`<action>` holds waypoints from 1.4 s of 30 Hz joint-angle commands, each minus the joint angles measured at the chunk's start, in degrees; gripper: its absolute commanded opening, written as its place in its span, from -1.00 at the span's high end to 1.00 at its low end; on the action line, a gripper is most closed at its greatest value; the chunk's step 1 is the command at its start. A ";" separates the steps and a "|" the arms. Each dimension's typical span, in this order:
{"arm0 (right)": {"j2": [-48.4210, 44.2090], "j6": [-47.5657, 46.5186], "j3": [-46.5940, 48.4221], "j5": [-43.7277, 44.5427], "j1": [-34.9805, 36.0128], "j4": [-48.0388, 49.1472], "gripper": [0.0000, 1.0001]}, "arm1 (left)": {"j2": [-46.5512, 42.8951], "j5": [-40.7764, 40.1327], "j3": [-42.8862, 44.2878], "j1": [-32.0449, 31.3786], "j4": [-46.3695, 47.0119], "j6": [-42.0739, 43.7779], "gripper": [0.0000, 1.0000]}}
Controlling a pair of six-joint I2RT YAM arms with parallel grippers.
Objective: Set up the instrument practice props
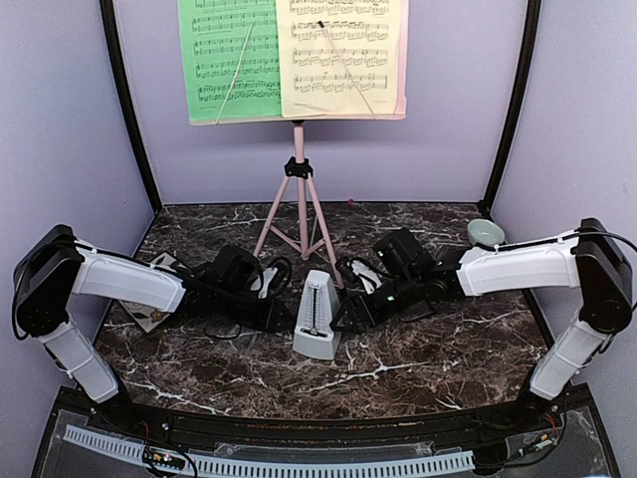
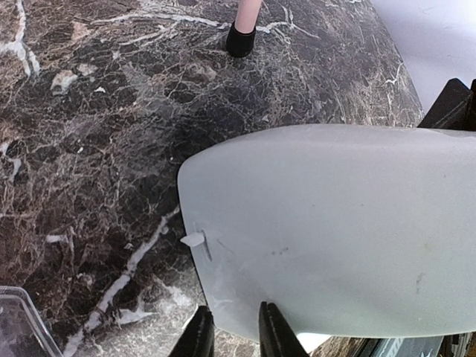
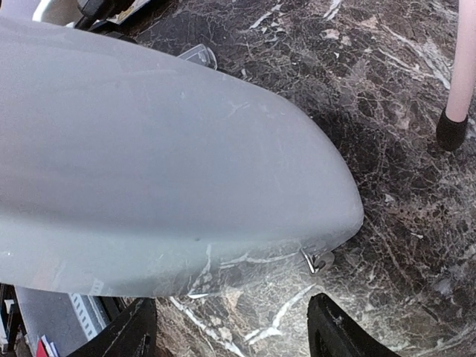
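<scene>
At the near edge, a black rail (image 1: 299, 430) carries my two arm bases. Beyond it spreads a dark marble table (image 1: 428, 358) veined in white, closed in by lilac walls (image 1: 60, 129) and two black uprights (image 1: 124, 100).

One small light-grey metronome (image 1: 317, 317) stands upright near the middle of the table, between my two grippers. My left gripper (image 2: 234, 335) is drawn narrow against its left side, and I cannot tell whether it pinches the casing. My right gripper (image 3: 230, 327) is spread wide just beside its right side, grasping nothing.

One floral tile (image 1: 149, 319) lies at the left, partly under my left arm. One pale green bowl (image 1: 485, 232) sits far right.

Behind the metronome stands one pink music stand (image 1: 298, 167) on three legs. It holds two sheets side by side, a green music sheet (image 1: 227, 60) on the left and a pale yellow music sheet (image 1: 338, 55) on the right.
</scene>
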 commanded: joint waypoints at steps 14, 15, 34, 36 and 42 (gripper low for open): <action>3.25 -1.26 2.55 8.90 -0.42 3.34 -0.10 | -0.57 1.60 0.09 -0.76 0.59 2.57 0.54; 3.25 -1.49 2.71 9.10 -0.92 3.08 -0.09 | -0.46 1.62 0.21 -0.83 0.67 2.70 0.54; -8.44 -0.15 -1.58 12.22 1.73 10.35 -0.82 | -2.11 -2.68 0.60 -0.85 -1.08 5.00 0.47; -7.72 0.29 -0.30 12.90 2.28 10.29 -0.80 | -2.26 -2.84 0.62 -0.85 -1.15 5.32 0.46; -5.07 0.05 3.70 14.06 3.15 9.39 -0.73 | -2.71 -3.37 0.69 -0.85 -1.26 5.73 0.47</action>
